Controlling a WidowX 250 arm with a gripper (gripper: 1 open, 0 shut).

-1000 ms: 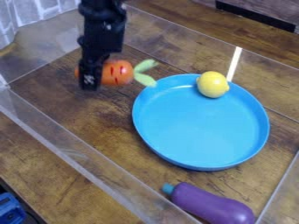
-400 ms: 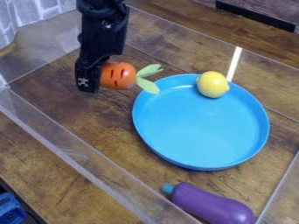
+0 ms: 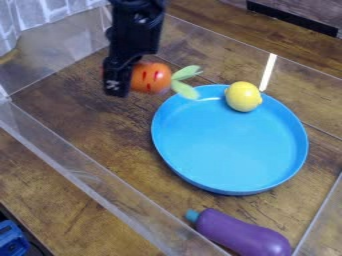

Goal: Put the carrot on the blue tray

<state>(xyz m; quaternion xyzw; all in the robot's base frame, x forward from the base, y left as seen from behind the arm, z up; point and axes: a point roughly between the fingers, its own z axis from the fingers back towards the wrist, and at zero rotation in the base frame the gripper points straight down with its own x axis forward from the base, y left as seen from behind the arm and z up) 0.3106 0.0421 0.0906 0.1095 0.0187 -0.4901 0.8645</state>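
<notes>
The orange toy carrot [image 3: 151, 77] is now a bit higher and more to the right than a sec ago, w/ its green top [image 3: 186, 84] coming near the rim of the round blue tray [image 3: 230, 146]. The black fingers [image 3: 131, 76] are clamped on the carrot. So the lift seems OK, I think; what remains is to carry it over the tray, avoiding the yellow fruit [image 3: 243, 96], then lower & release.

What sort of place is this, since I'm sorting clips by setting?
Probably a toy-kitchen or robot test setup: a wooden-looking surface with clear side walls, toy-like food such as the purple eggplant, and a round blue tray.
</notes>
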